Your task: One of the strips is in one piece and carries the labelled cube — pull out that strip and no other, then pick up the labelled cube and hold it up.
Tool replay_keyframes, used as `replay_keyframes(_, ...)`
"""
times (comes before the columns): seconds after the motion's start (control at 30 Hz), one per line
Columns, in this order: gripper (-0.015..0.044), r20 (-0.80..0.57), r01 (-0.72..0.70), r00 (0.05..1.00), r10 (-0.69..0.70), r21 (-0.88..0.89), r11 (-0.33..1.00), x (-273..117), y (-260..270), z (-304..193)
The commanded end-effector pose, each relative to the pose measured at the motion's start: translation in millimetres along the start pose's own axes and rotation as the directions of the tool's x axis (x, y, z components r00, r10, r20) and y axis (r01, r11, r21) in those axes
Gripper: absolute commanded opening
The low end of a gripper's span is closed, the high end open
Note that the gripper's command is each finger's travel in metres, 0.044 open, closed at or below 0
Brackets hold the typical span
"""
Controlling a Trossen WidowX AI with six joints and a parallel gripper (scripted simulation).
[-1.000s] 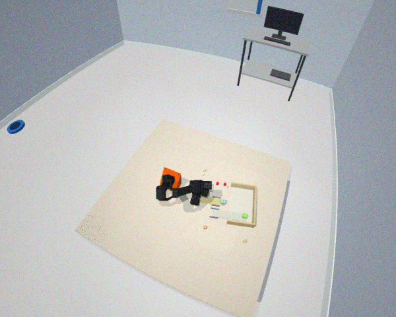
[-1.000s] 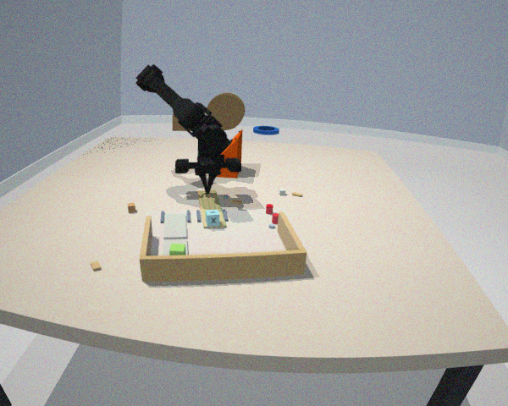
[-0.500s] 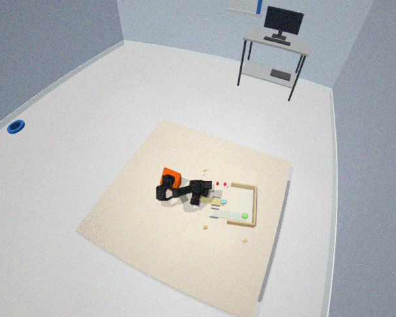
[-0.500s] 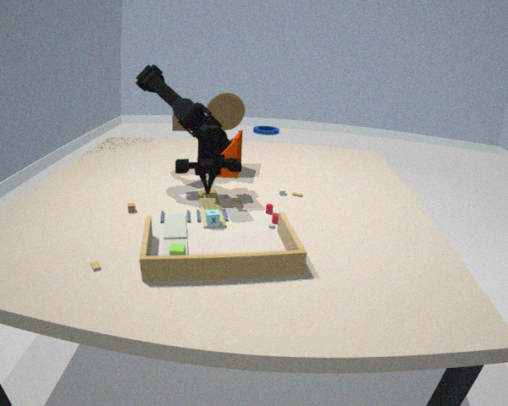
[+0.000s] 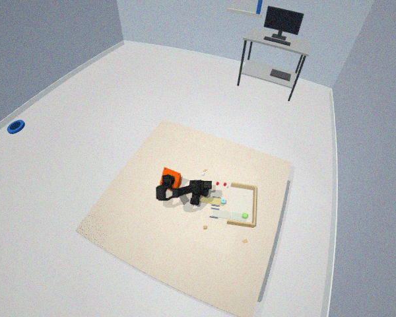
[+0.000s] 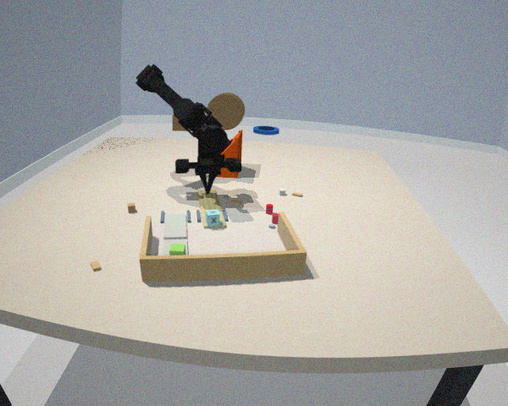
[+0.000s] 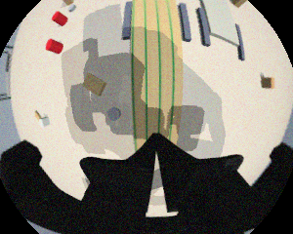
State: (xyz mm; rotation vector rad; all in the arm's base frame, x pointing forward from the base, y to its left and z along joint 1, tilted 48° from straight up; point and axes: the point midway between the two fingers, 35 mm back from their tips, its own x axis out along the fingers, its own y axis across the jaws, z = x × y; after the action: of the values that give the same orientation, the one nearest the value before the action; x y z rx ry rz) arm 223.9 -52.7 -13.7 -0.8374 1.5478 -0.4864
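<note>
A yellow strip with green lines [image 5: 210, 200] [image 6: 209, 201] [image 7: 152, 63] lies between dark guide bars and reaches back under the fingertips. The light-blue cube marked X [image 5: 223, 201] [image 6: 212, 217] sits on its far part, at the open side of the wooden wall; the wrist view does not show it. A pale strip [image 5: 222, 214] [image 6: 175, 226] [image 7: 222, 19] lies beside it, with a break across it in front of a green cube [image 5: 245, 215] [image 6: 177, 249]. My gripper [image 6: 207, 192] [image 7: 156, 136] is shut, nothing between its fingers, tips at the yellow strip's near end; contact is unclear.
A three-sided wooden wall [image 5: 255, 206] [image 6: 223, 267] stands beyond the strips. Two red cylinders [image 6: 269, 208] [image 7: 54, 46] stand to one side. Small wooden blocks [image 5: 204, 227] [image 6: 131, 207] [image 7: 267, 82] are scattered around. An orange wedge [image 5: 171, 176] [image 6: 234, 159] is by the arm's base.
</note>
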Motion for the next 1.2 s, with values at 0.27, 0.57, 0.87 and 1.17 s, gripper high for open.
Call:
replay_keyframes(0.27, 0.0000, -0.004, -0.003, 1.000, 0.003, -0.003, 1.000, -9, 0, 1)
replay_keyframes(0.57, 0.0026, -0.024, -0.007, 1.000, 0.006, -0.018, 1.000, -41, 0, 4)
replay_keyframes(0.87, 0.0263, -0.023, -0.008, 1.000, 0.006, -0.078, 0.997, -40, -1, 40)
replay_keyframes(1.17, 0.0440, -0.022, -0.008, 1.000, 0.006, -0.077, 0.997, -43, -1, 70)
